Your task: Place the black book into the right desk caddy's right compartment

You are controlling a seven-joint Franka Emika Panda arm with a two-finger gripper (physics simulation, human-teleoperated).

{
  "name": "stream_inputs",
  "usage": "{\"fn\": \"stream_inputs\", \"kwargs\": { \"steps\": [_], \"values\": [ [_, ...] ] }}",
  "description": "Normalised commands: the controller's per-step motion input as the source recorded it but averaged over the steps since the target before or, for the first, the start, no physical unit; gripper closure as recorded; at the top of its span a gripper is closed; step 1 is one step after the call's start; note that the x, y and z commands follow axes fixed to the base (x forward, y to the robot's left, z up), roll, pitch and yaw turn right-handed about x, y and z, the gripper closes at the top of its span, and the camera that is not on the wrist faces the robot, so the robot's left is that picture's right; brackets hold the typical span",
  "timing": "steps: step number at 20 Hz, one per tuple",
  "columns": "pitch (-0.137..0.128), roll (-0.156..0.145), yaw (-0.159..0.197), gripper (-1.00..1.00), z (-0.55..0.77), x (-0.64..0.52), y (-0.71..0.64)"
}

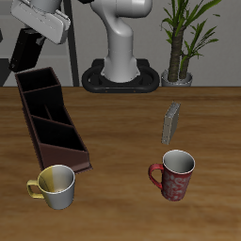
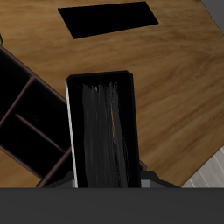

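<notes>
Black and thin, the black book (image 2: 102, 131) fills the middle of the wrist view, seen end-on with its page edges showing, clamped between the fingers of the gripper (image 2: 103, 179), which grasps it and holds it up in the air. In the exterior view the gripper (image 1: 42, 21) is high above the back end of the right desk caddy (image 1: 49, 118), and the book (image 1: 27, 49) hangs below it as a dark slab, clear of the box. One caddy is on the wooden table (image 1: 122, 122): a long, dark reddish-brown open box running at a slant from the table's back toward its front edge, with inner partitions dividing it into four sections. In the wrist view part of that caddy (image 2: 26, 114) lies just beside the book, lower down. Two mugs stand near the front edge, well apart: one yellowish mug (image 1: 55, 186) close to the caddy's front end and one red mug (image 1: 174, 174). One small grey book (image 1: 171, 121) stands upright behind the red mug. One potted plant (image 1: 184, 42) stands beyond the table's back edge beside the robot base (image 1: 120, 56).
</notes>
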Motion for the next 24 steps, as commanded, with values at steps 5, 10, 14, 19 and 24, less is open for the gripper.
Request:
{"fn": "stream_inputs", "kwargs": {
  "steps": [5,10,14,19,24],
  "values": [
    [0.006,-0.004,-0.018,1.0,-0.1,-0.22,-0.06],
    [-0.006,0.04,0.01,1.0,-0.1,-0.33,0.06],
    [-0.001,0.046,0.009,1.0,-0.08,-0.23,0.08],
    [-0.001,0.034,0.001,1.0,-0.13,-0.2,0.02],
    [0.019,-0.004,-0.017,1.0,-0.15,-0.03,-0.08]
  ]
}}
